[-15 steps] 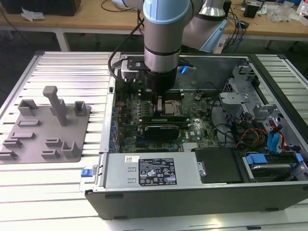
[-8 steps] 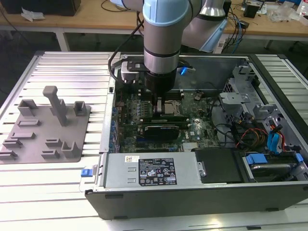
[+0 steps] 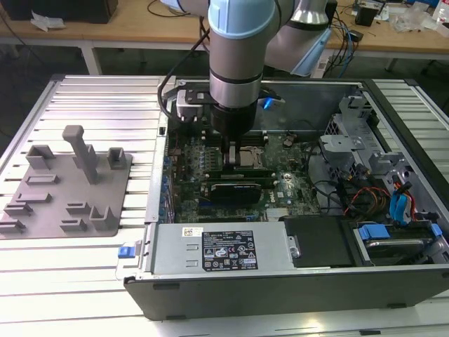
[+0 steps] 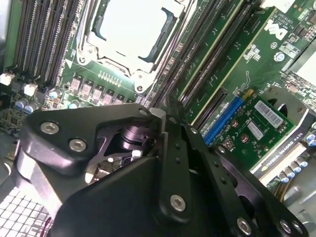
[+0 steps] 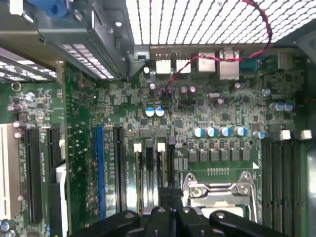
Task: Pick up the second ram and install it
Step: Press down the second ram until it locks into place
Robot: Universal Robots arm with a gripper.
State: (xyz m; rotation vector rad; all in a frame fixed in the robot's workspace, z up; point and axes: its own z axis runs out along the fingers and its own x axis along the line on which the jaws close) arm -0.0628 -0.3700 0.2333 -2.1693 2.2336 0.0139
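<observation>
Claw down inside the open computer case

The claw point(image 3: 231, 149) sits low over the motherboard point(image 3: 280, 193), right beside the processor socket point(image 3: 250, 156), fingers point(image 4: 170, 126) drawn together over the memory slots point(image 5: 148, 173); whether they pinch the second ram I cannot tell, and the stick itself can't be picked out. The grey fixture plate point(image 3: 66, 186) lies on the bench point(image 3: 84, 281), well apart

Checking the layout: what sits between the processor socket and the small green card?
Long dark memory slots lie between socket and card, in the second wrist view.
</observation>
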